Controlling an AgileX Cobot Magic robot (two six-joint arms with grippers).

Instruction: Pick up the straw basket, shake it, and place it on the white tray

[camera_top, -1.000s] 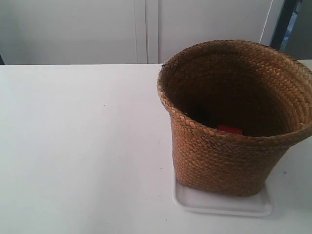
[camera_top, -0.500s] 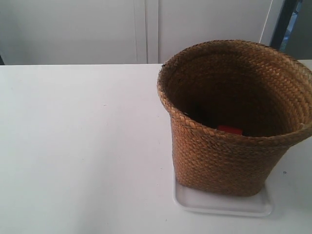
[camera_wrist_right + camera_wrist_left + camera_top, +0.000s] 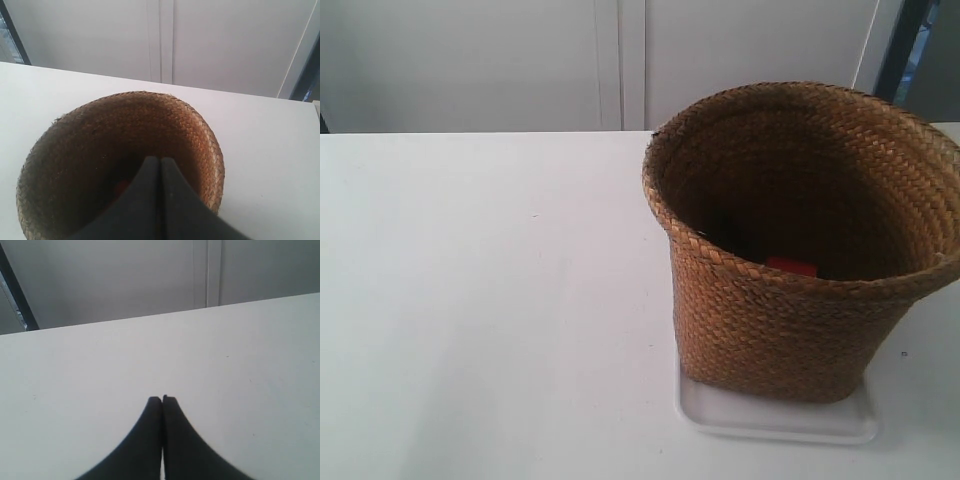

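The white table point(image 3: 470, 300) fills most of the exterior view, running back to a pale wall. At the right of the scene, towards the near edge, the straw basket point(image 3: 780, 330) stands upright. Its long axis is vertical, with the flared braided rim on top, the mouth facing up and the narrower base down. The base rests on the white tray point(image 3: 770, 420), which lies flat on the table. The basket covers most of the tray, so only the tray's near edge and rounded near corners show beneath it.

The left hand point(image 3: 161, 400) hangs over bare table with its two dark fingers pressed tip to tip and nothing between them. The right hand point(image 3: 160, 160) also has its fingers closed against each other and grips nothing. In the right wrist view it is seen against the basket's dark inside, apart from the rim.

A small red object point(image 3: 791, 266) lies low inside the basket, by the near wall.
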